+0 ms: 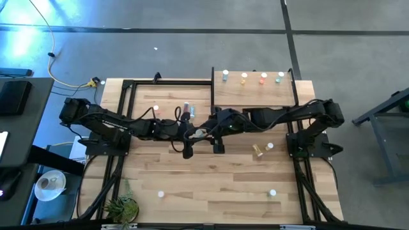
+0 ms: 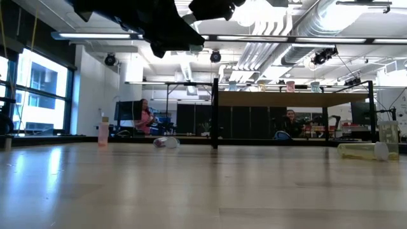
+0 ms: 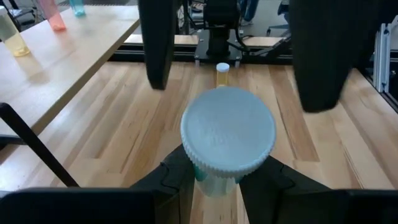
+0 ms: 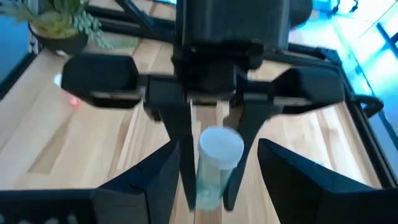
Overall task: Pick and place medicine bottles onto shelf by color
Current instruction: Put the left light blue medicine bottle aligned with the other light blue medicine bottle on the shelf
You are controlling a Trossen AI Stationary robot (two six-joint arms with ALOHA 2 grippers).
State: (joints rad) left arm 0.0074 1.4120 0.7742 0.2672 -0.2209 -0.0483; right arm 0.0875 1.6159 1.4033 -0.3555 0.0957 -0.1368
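- Two grippers meet over the middle of the table (image 1: 192,191), fingertip to fingertip, with one white-capped green bottle (image 1: 200,133) between them.
- The left gripper (image 1: 195,133) is clamped on that green bottle: its own wrist view shows the bottle (image 3: 227,142) pinched between the two dark fingers (image 3: 177,177), white cap facing the camera.
- The right gripper (image 1: 208,132) sits just across from it with its fingers spread wide; in the left wrist view those two dark fingers (image 3: 157,43) hang either side of the bottle, apart from it.
- The right wrist view looks straight at the left gripper (image 4: 208,165) and the same bottle (image 4: 214,165) held in it, cap up.
- Four bottles stand in a row on the shelf (image 1: 255,97), beyond the right gripper: a blue one (image 1: 225,76), a yellow one (image 1: 244,78), a red one (image 1: 263,78) and a green one (image 1: 280,78).
- Just beyond the left gripper lie a red bottle (image 1: 183,117) and a blue bottle (image 1: 188,108), close together, with a pink bottle (image 1: 156,110) standing a little farther off.
- On the right gripper's near side a yellow bottle (image 1: 258,151) lies on the table, a white cap (image 1: 270,146) just beside it.
- Well away toward the front edge stand two more white-capped bottles: one (image 1: 161,193) on the left gripper's side, the other (image 1: 272,192) on the right gripper's side.
- A small potted plant (image 1: 121,207) sits at the front corner on the left arm's side.
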